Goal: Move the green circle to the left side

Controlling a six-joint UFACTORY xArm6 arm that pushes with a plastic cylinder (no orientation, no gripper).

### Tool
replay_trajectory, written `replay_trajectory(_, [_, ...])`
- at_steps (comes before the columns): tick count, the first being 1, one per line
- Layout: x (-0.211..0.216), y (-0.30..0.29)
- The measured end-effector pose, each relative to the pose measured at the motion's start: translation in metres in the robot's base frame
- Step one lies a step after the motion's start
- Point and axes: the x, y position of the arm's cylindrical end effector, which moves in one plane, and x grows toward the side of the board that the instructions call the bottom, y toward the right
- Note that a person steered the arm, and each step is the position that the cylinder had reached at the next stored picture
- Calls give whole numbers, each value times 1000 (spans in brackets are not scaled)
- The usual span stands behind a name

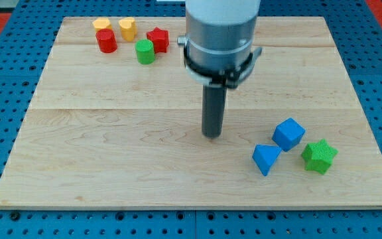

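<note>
Upright, my tip (212, 136) rests mid-board, well apart from the green circle (145, 52); a dark rod fitted as end effector.

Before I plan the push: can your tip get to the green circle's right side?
Probably yes. My tip sits mid-board, with bare wood up to the green circle; only the red star crowds its upper right.

Bright even light from above, soft short shadows under the blocks, a pale sheen on the wooden board (111, 133), sharp focus on the blocks, slight blur on the arm, edges slightly bent
</note>
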Motion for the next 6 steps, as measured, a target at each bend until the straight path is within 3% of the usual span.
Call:
replay_trajectory(1, [-92,7])
replay_trajectory(2, [-142,-10])
replay_trajectory(4, [-163,-118])
replay_trajectory(6, [-167,-153])
